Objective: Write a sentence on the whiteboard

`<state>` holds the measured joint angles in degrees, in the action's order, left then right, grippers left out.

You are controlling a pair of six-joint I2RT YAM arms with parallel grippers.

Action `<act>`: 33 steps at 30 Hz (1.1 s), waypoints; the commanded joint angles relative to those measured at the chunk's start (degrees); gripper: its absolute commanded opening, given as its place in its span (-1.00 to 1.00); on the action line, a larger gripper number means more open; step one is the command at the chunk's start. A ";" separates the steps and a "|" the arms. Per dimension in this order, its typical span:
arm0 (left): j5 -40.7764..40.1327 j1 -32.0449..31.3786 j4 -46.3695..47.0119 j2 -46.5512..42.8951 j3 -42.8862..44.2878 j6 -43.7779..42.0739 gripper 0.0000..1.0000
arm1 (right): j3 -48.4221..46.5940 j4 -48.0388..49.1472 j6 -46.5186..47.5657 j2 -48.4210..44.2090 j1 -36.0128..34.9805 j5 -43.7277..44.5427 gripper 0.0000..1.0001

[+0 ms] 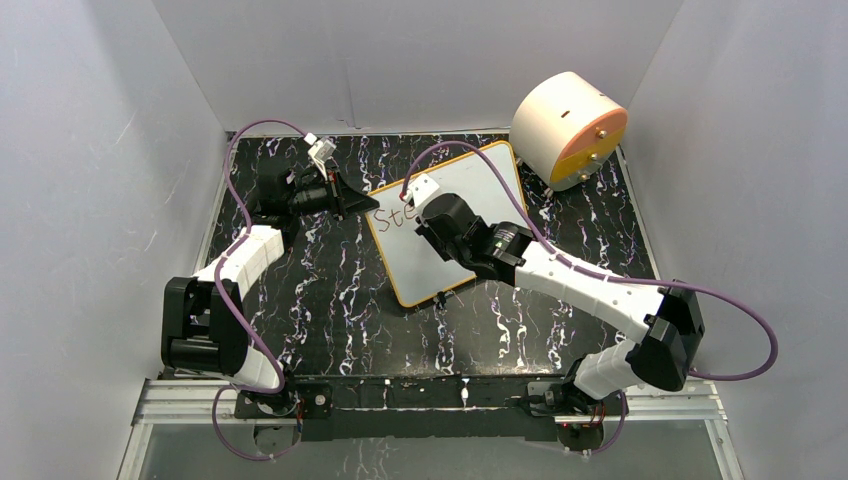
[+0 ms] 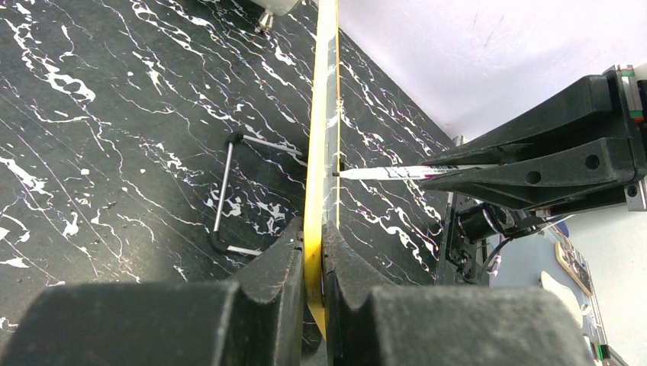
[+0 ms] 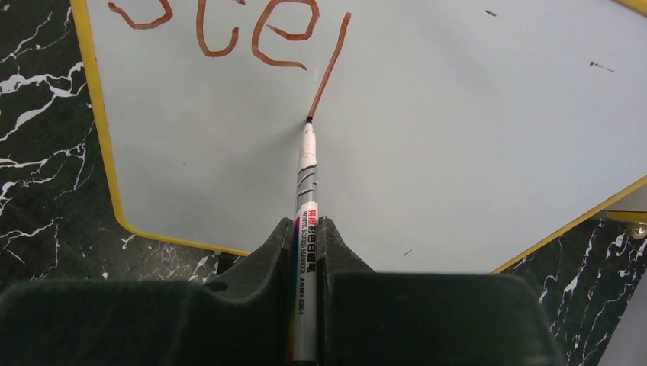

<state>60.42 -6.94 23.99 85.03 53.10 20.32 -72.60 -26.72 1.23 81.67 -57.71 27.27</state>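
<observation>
The whiteboard (image 1: 478,190), white with a thin yellow frame, is held tilted above the black marbled table. My left gripper (image 1: 366,206) is shut on its left edge; in the left wrist view the yellow frame (image 2: 324,91) runs edge-on between the fingers of that gripper (image 2: 313,238). My right gripper (image 3: 307,227) is shut on a white marker (image 3: 305,191), whose tip touches the whiteboard (image 3: 473,114). Of the sentence (image 3: 259,34), reddish-brown "Ste" and a long downstroke ending at the tip show. From above, my right gripper (image 1: 428,218) hovers over the writing (image 1: 390,214).
A round peach-and-orange drum (image 1: 568,128) stands at the back right, close to the board's far corner. A thin silver wire foot (image 2: 227,191) lies under the board. White walls close in the left, back and right of the table (image 1: 330,290).
</observation>
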 commanded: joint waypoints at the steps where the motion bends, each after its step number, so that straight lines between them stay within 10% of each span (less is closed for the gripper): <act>1: -1.27 -2.11 -7.20 2.59 -1.60 -3.69 -1.00 | -0.53 7.42 0.08 -3.22 0.38 0.85 -1.00; 33: -1.23 -2.11 -7.60 2.77 -1.48 -3.85 -1.00 | 0.18 14.94 2.11 -0.46 1.37 2.61 -1.00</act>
<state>60.60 -6.94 23.55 85.10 53.30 20.08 -71.55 -14.81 3.14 80.73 -56.69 29.21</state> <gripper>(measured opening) 0.083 0.189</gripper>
